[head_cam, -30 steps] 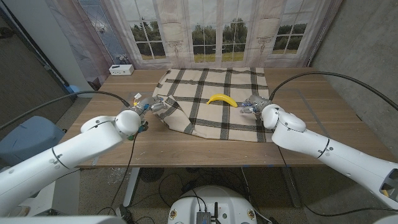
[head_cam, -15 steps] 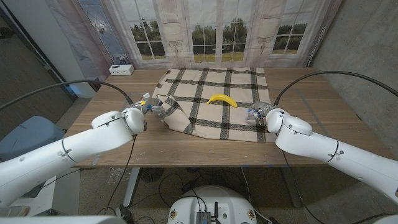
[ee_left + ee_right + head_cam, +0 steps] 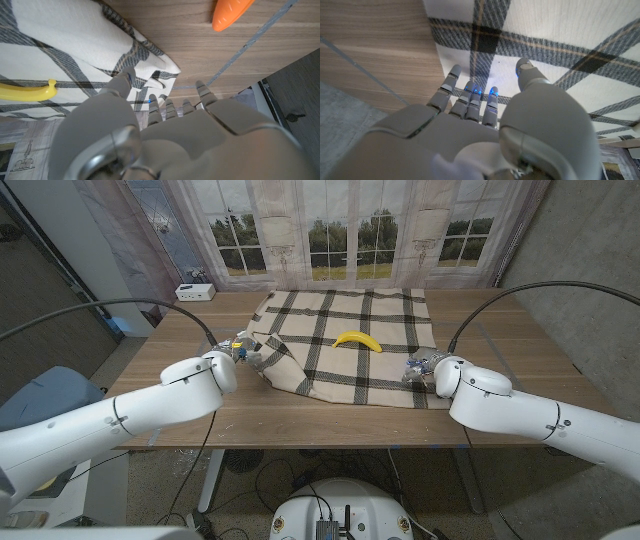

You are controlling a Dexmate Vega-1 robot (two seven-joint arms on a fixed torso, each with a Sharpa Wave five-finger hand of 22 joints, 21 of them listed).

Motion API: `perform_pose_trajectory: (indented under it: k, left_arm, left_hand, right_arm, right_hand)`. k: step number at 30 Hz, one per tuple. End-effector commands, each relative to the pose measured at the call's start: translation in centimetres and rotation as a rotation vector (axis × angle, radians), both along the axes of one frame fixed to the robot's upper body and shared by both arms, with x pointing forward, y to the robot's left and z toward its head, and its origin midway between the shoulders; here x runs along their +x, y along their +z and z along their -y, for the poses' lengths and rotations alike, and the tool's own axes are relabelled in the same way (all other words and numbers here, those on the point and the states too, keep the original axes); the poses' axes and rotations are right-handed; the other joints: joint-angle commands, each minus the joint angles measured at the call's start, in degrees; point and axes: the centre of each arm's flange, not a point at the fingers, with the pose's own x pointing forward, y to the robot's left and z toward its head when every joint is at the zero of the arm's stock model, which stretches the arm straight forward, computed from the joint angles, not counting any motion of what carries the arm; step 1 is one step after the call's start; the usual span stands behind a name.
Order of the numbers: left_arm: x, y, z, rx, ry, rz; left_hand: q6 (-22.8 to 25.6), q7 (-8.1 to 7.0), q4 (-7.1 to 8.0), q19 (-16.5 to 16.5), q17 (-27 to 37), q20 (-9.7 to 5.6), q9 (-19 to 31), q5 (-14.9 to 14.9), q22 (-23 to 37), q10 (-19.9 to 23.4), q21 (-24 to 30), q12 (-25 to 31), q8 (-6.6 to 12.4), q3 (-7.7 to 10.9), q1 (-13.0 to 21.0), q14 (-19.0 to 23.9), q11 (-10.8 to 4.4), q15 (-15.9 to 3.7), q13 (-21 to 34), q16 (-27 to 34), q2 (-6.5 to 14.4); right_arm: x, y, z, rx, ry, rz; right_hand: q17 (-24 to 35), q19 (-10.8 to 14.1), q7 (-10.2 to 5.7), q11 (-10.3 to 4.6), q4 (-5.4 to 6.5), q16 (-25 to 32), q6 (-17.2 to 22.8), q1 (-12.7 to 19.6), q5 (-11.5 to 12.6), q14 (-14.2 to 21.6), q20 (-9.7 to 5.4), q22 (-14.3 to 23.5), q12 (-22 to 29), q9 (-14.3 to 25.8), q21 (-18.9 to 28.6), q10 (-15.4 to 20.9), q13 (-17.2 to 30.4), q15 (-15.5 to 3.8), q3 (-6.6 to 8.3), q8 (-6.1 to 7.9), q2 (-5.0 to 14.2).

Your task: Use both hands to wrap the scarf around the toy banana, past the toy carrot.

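step: grasp scarf (image 3: 345, 345) corners | left hand (image 3: 243, 348) fingers apart at folded corner | right hand (image 3: 420, 367) apart over edge | pinch both low, lift evenly, keep banana (image 3: 357, 340) centred

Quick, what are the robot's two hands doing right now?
Left hand: at the scarf's folded corner; whether it grips it cannot be told.
Right hand: open, holding nothing, over the scarf's edge.

- Head view: high, fixed, facing down over the surface (image 3: 300, 415); the scarf (image 3: 345, 345) lies mid-frame.
- Left wrist view: close behind the left hand (image 3: 165, 130), turned, facing the scarf's corner (image 3: 150, 65).
- Right wrist view: close behind the right hand (image 3: 485, 125), facing the scarf's edge (image 3: 470, 35).
- Shared: scarf, surface.
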Motion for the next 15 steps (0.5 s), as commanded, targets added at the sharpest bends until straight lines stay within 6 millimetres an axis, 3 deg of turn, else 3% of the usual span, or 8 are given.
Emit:
perform_pose_trajectory:
  k: [1, 3, 7, 9, 11, 13, 14, 15]
  left_arm:
    - [0.8, 0.4, 0.3, 0.027, 0.009, 0.002]
    - [0.9, 0.5, 0.3, 0.029, 0.007, 0.002]
    - [1.1, 0.6, 0.5, 0.031, 0.003, 0.002]
    - [1.2, 0.6, 0.5, 0.029, 0.001, 0.002]
    - [1.2, 0.6, 0.5, 0.029, -0.002, 0.000]
    - [1.3, 0.6, 0.5, 0.027, -0.004, -0.002]
    - [1.3, 0.6, 0.5, 0.025, -0.005, -0.002]
    - [1.2, 0.6, 0.5, 0.024, -0.005, -0.003]
  left_hand:
    - [-0.5, 0.12, 0.07, -0.3, 0.2, 0.47, 0.2, 0.3, 0.0, -0.6, -0.1, 0.0, -0.16, 0.46, 1.0, -0.6, 0.20, 0.23, 0.3, 0.1, 0.0]
    - [-0.5, 0.17, 0.10, -0.3, 0.2, 0.43, 0.2, 0.4, 0.0, -0.7, 0.0, 0.0, -0.16, 0.47, 1.2, -0.6, 0.19, 0.20, 0.3, 0.1, 0.0]
    - [-0.7, 0.26, 0.16, -0.3, 0.2, 0.42, 0.3, 0.4, 0.0, -0.7, 0.0, 0.1, -0.19, 0.44, 1.8, -0.8, 0.30, 0.13, 0.3, 0.1, -0.1]
    - [-0.7, 0.36, 0.19, -0.4, 0.2, 0.40, 0.3, 0.3, 0.1, -0.8, 0.0, 0.1, -0.19, 0.42, 2.0, -0.8, 0.30, 0.13, 0.3, 0.1, -0.1]
    - [-0.6, 0.39, 0.23, -0.4, 0.2, 0.31, 0.3, 0.3, 0.1, -0.9, 0.0, 0.1, -0.16, 0.39, 2.2, -0.9, 0.32, 0.09, 0.3, 0.1, -0.2]
    - [-0.8, 0.44, 0.27, -0.4, 0.2, 0.36, 0.3, 0.3, 0.1, -1.0, 0.0, 0.1, -0.20, 0.34, 2.3, -1.0, 0.33, 0.13, 0.3, 0.1, -0.2]
    - [-0.8, 0.43, 0.29, -0.4, 0.2, 0.31, 0.3, 0.3, 0.1, -1.0, 0.1, 0.1, -0.22, 0.31, 2.4, -1.0, 0.32, 0.05, 0.3, 0.1, -0.2]
    - [-0.9, 0.50, 0.32, -0.4, 0.2, 0.35, 0.3, 0.3, 0.1, -1.1, 0.1, 0.1, -0.24, 0.27, 2.5, -1.2, 0.38, 0.02, 0.3, 0.1, -0.2]
  right_arm:
    - [-2.3, -0.2, -0.1, -0.087, -0.024, -0.040]
    - [-2.5, -0.2, -0.3, -0.107, -0.057, -0.064]
    - [-2.6, -0.1, -0.8, -0.146, -0.125, -0.129]
    - [-2.5, -0.1, -0.9, -0.162, -0.143, -0.153]
    - [-2.4, -0.1, -1.1, -0.184, -0.164, -0.161]
    - [-2.1, -0.3, -1.3, -0.205, -0.181, -0.144]
    - [-2.0, -0.4, -1.4, -0.215, -0.187, -0.128]
    - [-1.8, -0.5, -1.5, -0.226, -0.194, -0.103]
  right_hand:
    - [-0.6, -1.7, -0.34, -0.60, -0.73, -0.2, -1.8, 1.2, 0.2, -1.9, 0.06, 0.1, -0.2, 0.1, -1.0, -1.6, 0.0, -0.55, 0.52, -0.03, -0.81]
    - [-0.8, -2.6, -0.58, -0.60, -0.79, -0.2, -2.5, 1.4, 0.3, -2.5, 0.23, 0.1, -0.2, 0.1, -1.5, -2.3, 0.0, -0.49, 0.64, -0.06, -1.06]
    - [-1.9, -6.3, -1.21, -1.35, -0.74, -0.2, -7.3, 2.2, 0.9, -7.2, 0.21, 0.1, -0.4, 0.1, -3.7, -6.7, 0.0, 1.24, 1.22, -0.20, -2.68]
    - [-2.3, -7.2, -1.60, -2.88, -0.78, 0.0, -8.6, 2.8, 1.1, -8.7, 0.24, 0.1, -0.4, 0.1, -4.3, -8.4, 0.0, 1.61, 1.68, 0.02, -2.94]
    - [-2.4, -7.6, -2.15, -3.33, -0.84, 0.1, -9.4, 3.2, 1.2, -9.4, 0.17, 0.1, -0.4, 0.1, -4.7, -9.2, 0.0, 2.02, 1.99, 0.01, -2.98]
    - [-2.5, -7.0, -2.42, -4.12, -1.04, 1.0, -9.6, 4.5, 1.4, -8.1, -0.23, 0.1, 0.3, 0.1, -4.6, -8.5, 0.0, 1.90, 2.73, 0.35, -2.66]
    - [-2.6, -4.8, -2.58, -4.77, -1.02, 2.0, -8.3, 5.4, 1.5, -6.0, -0.66, 0.1, 1.3, 0.1, -4.0, -6.9, 0.1, 1.04, 3.23, 1.02, -2.86]
    - [-2.4, -1.9, -2.96, -5.76, -0.75, 3.8, -5.1, 6.3, 1.9, -1.3, -1.61, 0.2, 3.0, 0.1, -3.3, -3.2, 0.3, -1.18, 3.80, 2.04, -2.99]
